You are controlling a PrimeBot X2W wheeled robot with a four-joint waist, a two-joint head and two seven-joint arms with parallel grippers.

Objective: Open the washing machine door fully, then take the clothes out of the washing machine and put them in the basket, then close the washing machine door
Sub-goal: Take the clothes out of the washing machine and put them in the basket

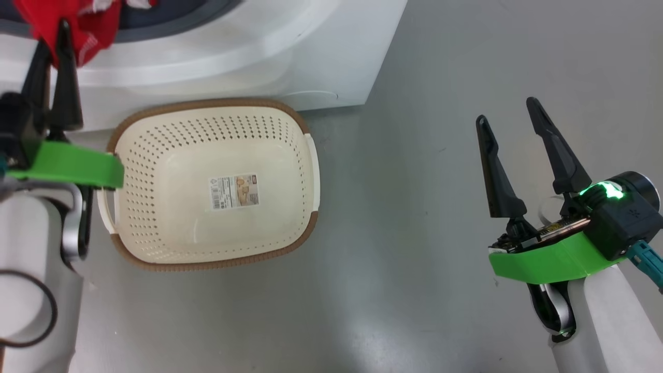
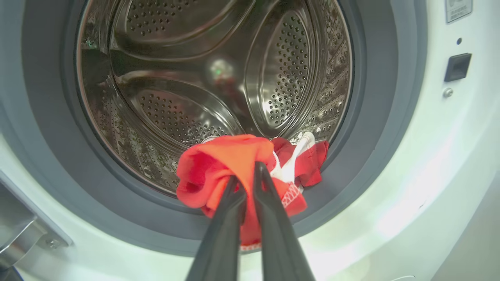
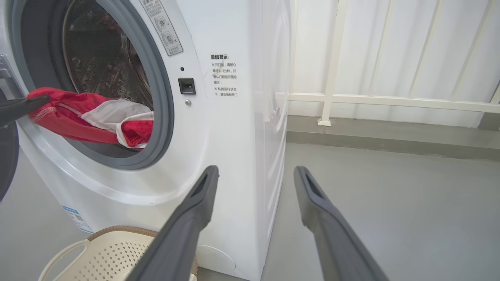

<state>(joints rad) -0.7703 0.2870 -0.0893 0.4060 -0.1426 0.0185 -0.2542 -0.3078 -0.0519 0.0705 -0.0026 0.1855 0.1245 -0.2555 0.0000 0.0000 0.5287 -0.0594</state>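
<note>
Directly before the foot of the big white front-loading washing machine [image 3: 234,136], a small cream plastic basket [image 1: 207,103] with perforated walls, a brown woven-look rim and white side handles stands on the smooth grey floor [image 1: 414,233]. A paper label sticker [image 1: 234,191] lies flat in the middle of its bottom.

Above it the machine's round opening stands uncovered. The bright red clothes [image 2: 218,164] with white trim are bunched at the lower edge of the perforated steel drum [image 2: 187,78], spilling out over the grey rubber gasket [image 2: 50,136]. The left gripper [image 2: 247,173] has its two dark fingers drawn almost together, pinching a fold of the red cloth at that lower lip. In the head view its green wrist bracket [image 1: 67,166] overlaps the basket's left rim.

A dark curved sliver at the left edge of the right wrist view looks like the glossy black door [image 3: 6,168], swung aside; little of it can be made out.

The right gripper [image 1: 507,110] hangs with its fingers spread wide and nothing between them, over bare floor to the right of the machine's front corner and well apart from the basket. On the machine's white front, just beside the opening, sits a small black latch socket [image 3: 186,86], and a blue label sticker [image 3: 78,218] is near its bottom edge.
</note>
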